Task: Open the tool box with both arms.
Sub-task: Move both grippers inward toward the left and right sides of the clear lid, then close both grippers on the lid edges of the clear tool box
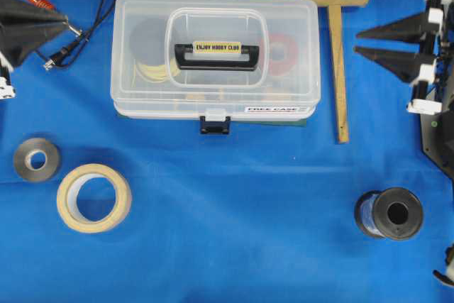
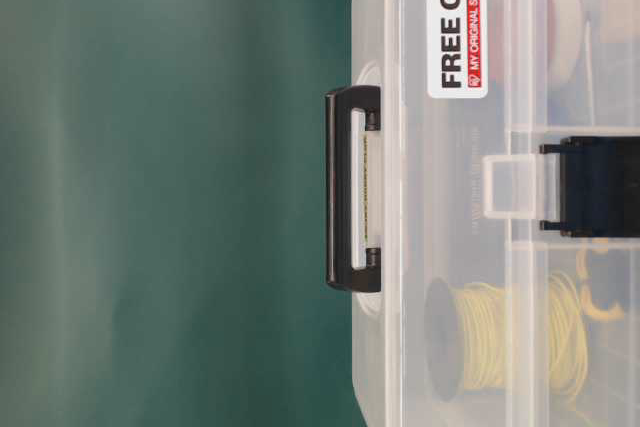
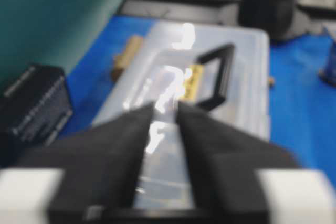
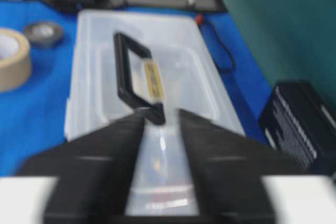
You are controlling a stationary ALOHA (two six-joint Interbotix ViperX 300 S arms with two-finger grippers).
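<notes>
Right tool (image 1: 363, 40): fingers apart w/ a clear gap, holding nothing, at the right edge of the overhead view, tips aimed at the tool box (image 1: 215, 58). Wooden mallet (image 1: 336, 40) lies between them. Left tool (image 3: 165, 111): narrow gap, nothing clamped, at far left edge (mostly cropped overhead), near a red-and-black cable (image 1: 64, 12). Box sits center-rear on blue table (image 1: 234, 232), lid shut, dark latch (image 1: 214, 123) fastened at the front edge. Open cloth in front; tape rolls (image 1: 93, 197) front-left, spool (image 1: 390, 213) front-right.
</notes>
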